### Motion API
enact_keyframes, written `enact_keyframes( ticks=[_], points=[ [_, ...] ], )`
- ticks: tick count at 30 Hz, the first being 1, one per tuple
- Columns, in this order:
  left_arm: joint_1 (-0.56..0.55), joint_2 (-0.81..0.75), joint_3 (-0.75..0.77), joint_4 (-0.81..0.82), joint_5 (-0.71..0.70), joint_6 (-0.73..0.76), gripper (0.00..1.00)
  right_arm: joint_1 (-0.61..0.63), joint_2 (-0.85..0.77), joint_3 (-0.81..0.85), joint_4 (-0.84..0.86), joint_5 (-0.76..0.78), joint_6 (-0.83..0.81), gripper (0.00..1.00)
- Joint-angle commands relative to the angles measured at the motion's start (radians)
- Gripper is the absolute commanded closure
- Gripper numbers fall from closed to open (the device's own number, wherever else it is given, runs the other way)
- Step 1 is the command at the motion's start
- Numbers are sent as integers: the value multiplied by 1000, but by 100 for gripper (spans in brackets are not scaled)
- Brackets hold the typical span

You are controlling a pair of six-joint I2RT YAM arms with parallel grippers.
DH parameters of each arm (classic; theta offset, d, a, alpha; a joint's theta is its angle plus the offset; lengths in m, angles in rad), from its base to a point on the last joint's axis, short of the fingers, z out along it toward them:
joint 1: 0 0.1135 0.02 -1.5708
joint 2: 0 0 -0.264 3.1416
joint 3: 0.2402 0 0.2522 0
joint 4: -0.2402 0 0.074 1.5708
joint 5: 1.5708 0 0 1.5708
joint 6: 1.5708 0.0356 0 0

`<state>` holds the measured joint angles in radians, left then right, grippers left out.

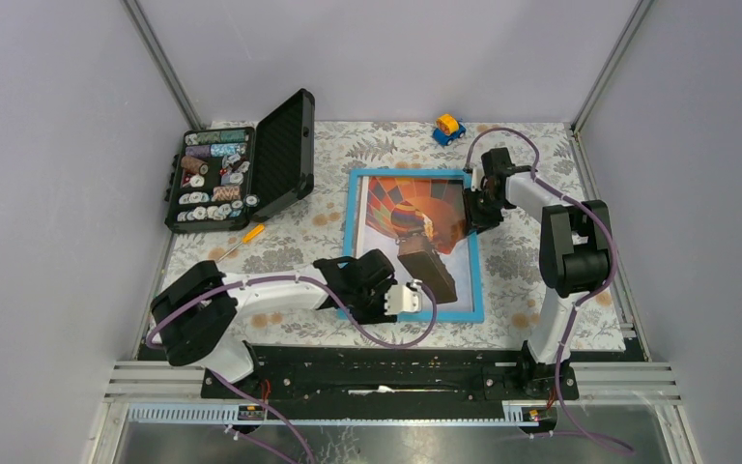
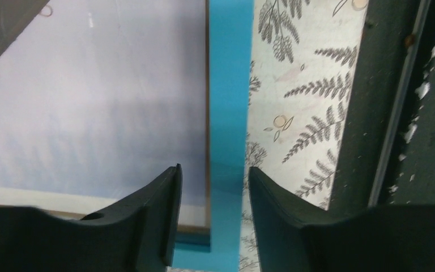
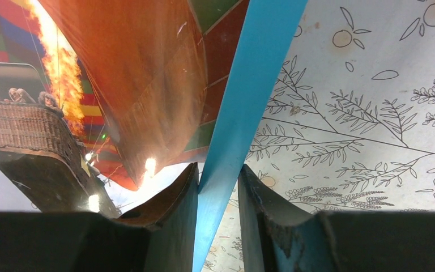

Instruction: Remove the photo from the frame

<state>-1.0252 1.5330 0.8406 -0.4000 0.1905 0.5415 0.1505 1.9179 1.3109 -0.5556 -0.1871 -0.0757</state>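
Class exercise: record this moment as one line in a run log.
photo: in frame | right gripper: shut on frame's blue border | left gripper: straddling near border, grip unclear | stage: photo not yet removed

Open black poker-chip case (image 1: 251, 164) and small yellow-blue toy car (image 1: 448, 128) crowd the far side; floral-patterned table (image 1: 512, 280) lies bare right of the turquoise-bordered picture frame (image 1: 353, 208).
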Motion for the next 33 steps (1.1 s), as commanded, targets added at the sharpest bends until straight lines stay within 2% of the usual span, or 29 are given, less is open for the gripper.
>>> enact_keyframes(
  ticks=[1,7,12,20,29,33],
  points=[
    [11,-59,-18,-17,-44,27,41,21,-38,50,-13,-64,-2,100],
    [30,-61,-33,-18,-59,32,35,25,6,42,8,-67,11,100],
    [71,-124,-44,-26,-30,23,28,32,25,17,26,-76,40,100],
    [123,-192,-54,-67,-23,41,6,32,15,5,34,-119,122,100],
    [121,-164,-53,-75,21,50,1,33,-54,16,26,-113,148,100],
    [112,-128,-40,-77,28,52,1,44,-11,11,29,-123,147,100]
  ],
)
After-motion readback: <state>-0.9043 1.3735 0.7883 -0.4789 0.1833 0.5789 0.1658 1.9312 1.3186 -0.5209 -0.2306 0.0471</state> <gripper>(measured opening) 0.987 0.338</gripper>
